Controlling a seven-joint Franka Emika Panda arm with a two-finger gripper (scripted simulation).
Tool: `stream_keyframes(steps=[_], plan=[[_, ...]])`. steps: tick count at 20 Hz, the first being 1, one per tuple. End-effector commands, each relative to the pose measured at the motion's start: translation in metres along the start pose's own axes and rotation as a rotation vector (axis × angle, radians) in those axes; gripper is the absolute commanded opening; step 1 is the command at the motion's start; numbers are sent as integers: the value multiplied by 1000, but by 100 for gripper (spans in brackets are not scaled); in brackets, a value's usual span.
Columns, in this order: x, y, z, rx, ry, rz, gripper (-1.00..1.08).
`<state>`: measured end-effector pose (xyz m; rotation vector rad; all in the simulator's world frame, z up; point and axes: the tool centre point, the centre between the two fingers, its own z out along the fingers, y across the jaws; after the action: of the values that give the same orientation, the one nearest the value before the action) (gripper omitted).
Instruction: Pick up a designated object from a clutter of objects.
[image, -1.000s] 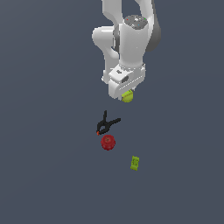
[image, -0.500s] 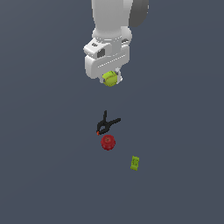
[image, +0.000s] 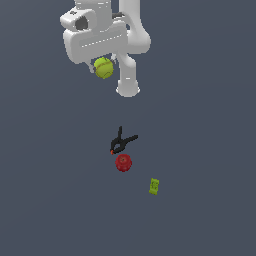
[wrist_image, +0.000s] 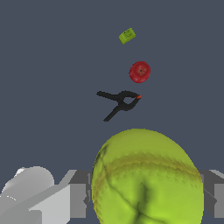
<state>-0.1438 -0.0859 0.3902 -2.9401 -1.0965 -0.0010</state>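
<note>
My gripper (image: 102, 67) is clamped on the tennis ball (image: 104, 68), high above the floor, at the exterior view's upper left. In the wrist view the ball (wrist_image: 146, 179) fills the gap between my fingers (wrist_image: 78, 200). Risk, as I judge it: round, squashy ball, only two contact patches; any jerk or slack and it rolls out and drops. Further right and below, well apart from me: black spring clamp (image: 120, 142), red round object (image: 123, 162) just beside it, small green box (image: 154, 186) last. No brands or readable writing anywhere; only faint seams on the ball.
</note>
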Motion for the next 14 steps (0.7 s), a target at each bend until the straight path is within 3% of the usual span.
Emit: stream_keyframes(steps=[1,14], plan=[[-12,10,-17,-1,-1,-1,-100],[-35,33,-51,-3,-2,-2,-100]])
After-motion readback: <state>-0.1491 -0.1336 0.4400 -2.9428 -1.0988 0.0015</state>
